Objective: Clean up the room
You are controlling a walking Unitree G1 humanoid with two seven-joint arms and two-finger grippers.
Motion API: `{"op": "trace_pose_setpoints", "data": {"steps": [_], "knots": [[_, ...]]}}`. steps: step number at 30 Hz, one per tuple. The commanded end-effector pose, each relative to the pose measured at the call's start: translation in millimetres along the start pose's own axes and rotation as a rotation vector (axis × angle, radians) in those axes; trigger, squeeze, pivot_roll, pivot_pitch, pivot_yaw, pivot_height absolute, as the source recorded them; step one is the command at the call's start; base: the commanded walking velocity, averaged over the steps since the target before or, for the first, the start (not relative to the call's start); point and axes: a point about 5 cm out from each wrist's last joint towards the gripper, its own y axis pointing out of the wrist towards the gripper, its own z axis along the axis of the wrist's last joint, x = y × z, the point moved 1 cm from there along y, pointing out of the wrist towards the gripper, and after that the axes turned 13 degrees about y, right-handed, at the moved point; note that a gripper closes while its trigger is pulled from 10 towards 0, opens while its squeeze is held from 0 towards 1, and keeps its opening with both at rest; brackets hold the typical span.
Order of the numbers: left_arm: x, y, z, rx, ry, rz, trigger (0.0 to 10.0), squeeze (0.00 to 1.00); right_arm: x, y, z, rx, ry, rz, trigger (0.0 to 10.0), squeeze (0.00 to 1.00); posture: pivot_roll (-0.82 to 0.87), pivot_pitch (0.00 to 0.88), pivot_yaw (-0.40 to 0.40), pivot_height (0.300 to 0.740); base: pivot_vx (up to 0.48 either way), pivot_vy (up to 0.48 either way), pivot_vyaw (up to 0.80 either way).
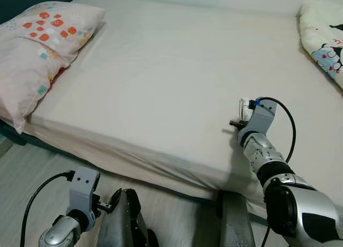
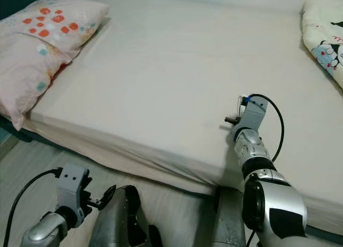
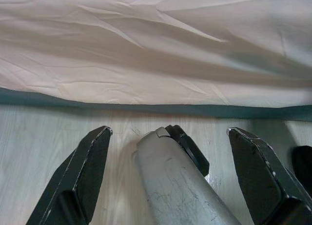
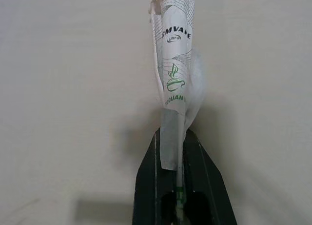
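Wrapper (image 4: 174,73), white and crumpled, printed with dark lettering and a green leaf-and-cup emblem, pinched between the two black fingers (image 4: 200,186) of the right end effector (image 4: 178,152), which are pressed together on its lower end. Most of the wrapper stands free beyond the fingertips, over the pale bed sheet. In the head views, the right end effector (image 1: 244,127) is held above the bed (image 1: 161,75), near the front edge and toward the right side, with the silver right arm reaching up to it from below that edge; a sliver of white shows at its tip. A black cable loops beside the wrist.

Left end effector (image 3: 168,137), low beside the bed above the wooden floor (image 3: 39,137), fingers (image 3: 90,156) spread wide apart and holding nothing. Between them in the left wrist view lies a grey cylindrical part of the robot's own leg (image 3: 170,181). The hanging front edge of the sheet and a dark band of bed base beneath it run across the view beyond.

Pillow (image 1: 40,43), pink with orange and teal spots, at the far left corner of the bed, overhanging the front edge. Blanket (image 1: 324,40), cream with a cartoon print, at the far right corner.
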Motion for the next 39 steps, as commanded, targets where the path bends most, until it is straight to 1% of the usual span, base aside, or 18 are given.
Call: {"op": "trace_pose_setpoints", "data": {"steps": [1,4,7,10,11,12,13,14,15,16,17,19,22,27,31,34,37,39], "knots": [[1.1,-3.6,-9.7,-0.035,-0.004,0.0,10.0,0.0,-0.1,-0.8,-6.9,-0.016,0.019,0.003,0.0,0.0,0.15,0.232,0.068,0.453,0.0,0.0,0.0],[-0.4,-0.7,-9.8,-0.031,-0.004,0.006,10.0,0.0,-5.7,-0.9,-7.8,-0.015,0.018,0.034,0.0,0.0,0.15,0.209,0.058,0.453,0.0,0.0,0.0],[-3.3,9.1,-3.9,-0.005,-0.019,0.029,10.0,0.0,-15.9,-0.9,-5.6,-0.005,0.05,0.088,0.0,0.0,0.14,0.181,0.046,0.453,0.0,0.0,0.0],[-10.5,25.7,8.8,0.04,-0.092,0.077,10.0,0.0,-37.6,-2.0,7.4,0.048,0.078,0.228,0.0,0.0,0.13,0.112,0.022,0.453,0.0,0.0,0.0],[-12.4,29.8,12.2,0.05,-0.118,0.089,10.0,0.0,-43.6,-2.6,10.4,0.056,0.079,0.267,0.0,0.0,0.13,0.112,0.022,0.453,0.0,0.0,0.0],[-12.4,29.8,12.2,0.05,-0.118,0.089,10.0,0.0,-43.6,-2.6,10.4,0.056,0.079,0.267,0.0,0.0,0.13,0.112,0.022,0.453,0.0,0.0,0.0],[-14.7,35.7,17.0,0.065,-0.137,0.102,10.0,0.0,-50.5,-3.7,14.2,0.067,0.077,0.315,0.0,0.0,0.12,0.067,0.01,0.458,0.0,0.0,0.0],[-16.1,40.8,20.0,0.073,-0.148,0.11,10.0,0.0,-54.8,-4.5,16.5,0.073,0.075,0.346,0.0,0.0,0.12,0.055,0.007,0.463,0.0,0.0,0.0],[-16.1,40.8,20.0,0.073,-0.148,0.11,10.0,0.0,-54.8,-4.5,16.5,0.073,0.075,0.346,0.0,0.0,0.12,0.055,0.007,0.463,0.0,0.0,0.0],[-18.5,47.0,23.9,0.081,-0.159,0.123,10.0,0.0,-58.1,-5.1,19.9,0.084,0.076,0.37,0.0,0.0,0.11,0.011,-0.002,0.468,0.0,0.0,0.0],[-21.4,53.7,28.3,0.088,-0.163,0.137,10.0,0.0,-60.6,-5.7,23.9,0.096,0.077,0.391,0.0,0.0,0.1,0.0,-0.007,0.473,0.0,0.0,0.0],[-21.4,53.7,28.3,0.088,-0.163,0.137,10.0,0.0,-60.6,-5.7,23.9,0.096,0.077,0.391,0.0,0.0,0.1,0.0,-0.007,0.473,0.0,0.0,0.0],[-34.3,68.7,39.4,0.105,-0.188,0.194,10.0,0.0,-63.9,-7.2,33.7,0.124,0.063,0.434,0.0,0.0,0.08,0.0,-0.02,0.488,0.0,0.0,0.0],[-40.0,76.9,47.4,0.129,-0.224,0.224,10.0,0.0,-69.4,-9.1,38.6,0.142,0.039,0.474,0.0,0.0,0.07,0.0,-0.03,0.503,0.0,0.0,0.0],[-37.5,80.2,47.1,0.113,-0.231,0.223,10.0,0.0,-72.1,-10.1,36.6,0.141,0.021,0.491,0.0,0.0,0.07,0.0,-0.035,0.508,-0.188,0.0,0.0],[-22.9,86.5,46.0,0.12,-0.251,0.2,10.0,0.0,-72.2,-13.0,13.5,0.088,-0.031,0.524,0.0,0.0,0.06,0.0,-0.048,0.523,-0.307,0.0,0.0],[-19.8,87.4,45.9,0.13,-0.261,0.196,10.0,0.0,-71.0,-13.8,6.7,0.073,-0.037,0.528,0.0,0.0,0.05,0.0,-0.049,0.528,0.0,0.0,0.0],[-12.9,89.8,45.0,0.135,-0.279,0.186,10.0,0.0,-68.6,-16.1,-5.3,0.049,-0.048,0.535,0.0,0.0,0.05,0.0,-0.049,0.538,0.0,0.0,0.0]]}}
